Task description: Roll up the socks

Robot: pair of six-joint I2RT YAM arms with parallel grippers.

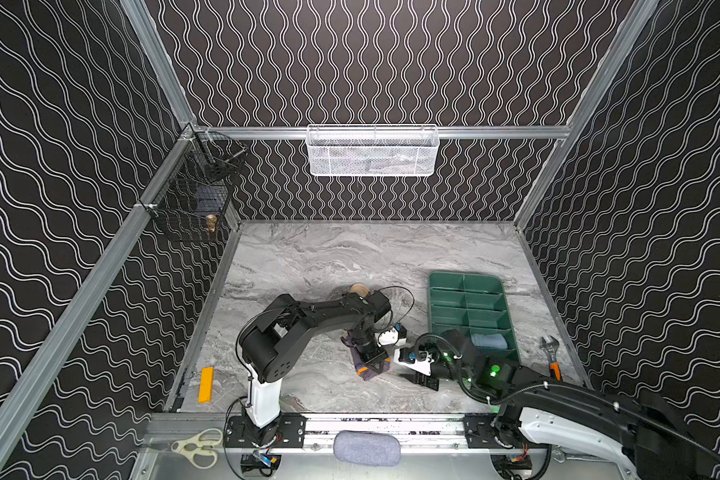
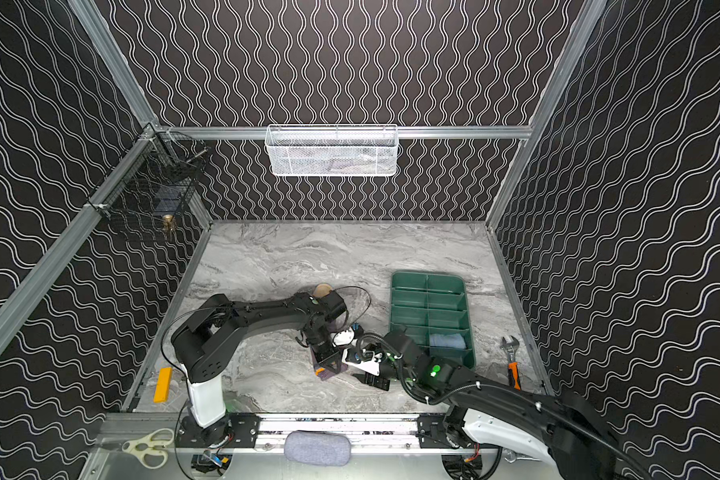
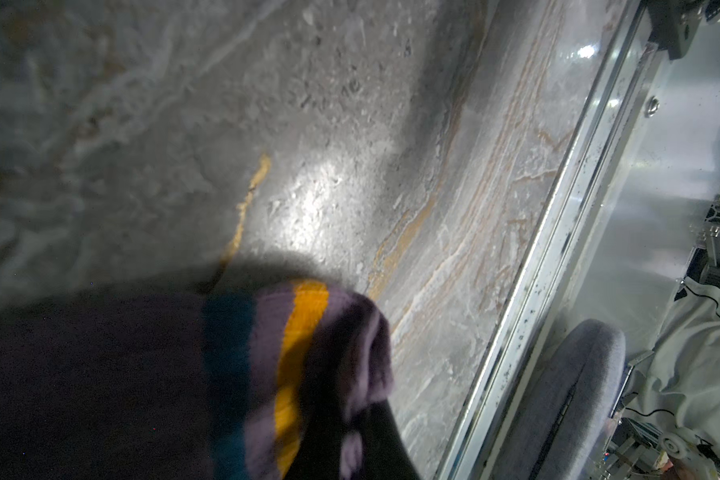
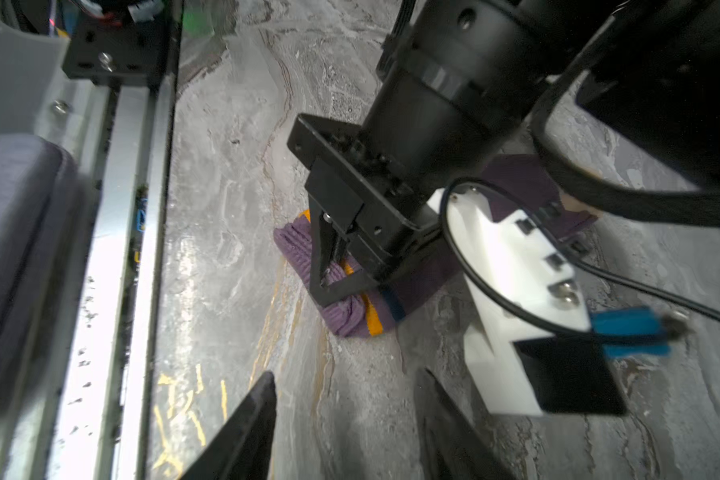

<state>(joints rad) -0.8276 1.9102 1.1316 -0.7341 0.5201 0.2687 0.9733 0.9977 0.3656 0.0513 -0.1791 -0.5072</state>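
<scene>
The right wrist view shows the left gripper (image 4: 329, 266) pinched shut on the purple sock (image 4: 346, 311), bunched beneath its tips; its own wrist view shows the fingers at the bottom edge. The right gripper (image 4: 346, 376), just beside, stands half open, empty. Only the top views show the light blue sock (image 1: 490, 340) in the green tray (image 1: 437, 282), near the right gripper

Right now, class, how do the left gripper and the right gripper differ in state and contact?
The left gripper is shut on the purple sock at its striped end; the right gripper is open and holds nothing. The left gripper touches the sock; the right gripper hangs clear of it over the marble tabletop. Both have black fingers.
</scene>
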